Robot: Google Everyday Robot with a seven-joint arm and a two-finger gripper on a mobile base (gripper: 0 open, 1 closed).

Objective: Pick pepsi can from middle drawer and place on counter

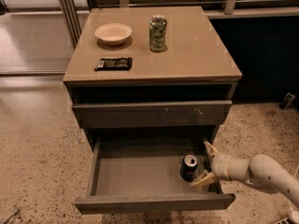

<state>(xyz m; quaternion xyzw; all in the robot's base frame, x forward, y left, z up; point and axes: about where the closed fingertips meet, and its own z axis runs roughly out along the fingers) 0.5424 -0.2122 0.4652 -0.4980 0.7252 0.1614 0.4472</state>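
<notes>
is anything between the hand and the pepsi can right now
Nothing visible. The hand is at the side wall of the middle drawer, fingers open toward the pepsi can just beside it.

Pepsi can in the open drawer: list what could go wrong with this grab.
The open pincer sits at the middle drawer's right wall, beside the pepsi can; a finger could clip the wall or tip the can. Lifting out, the can might strike the drawer front above.
</notes>
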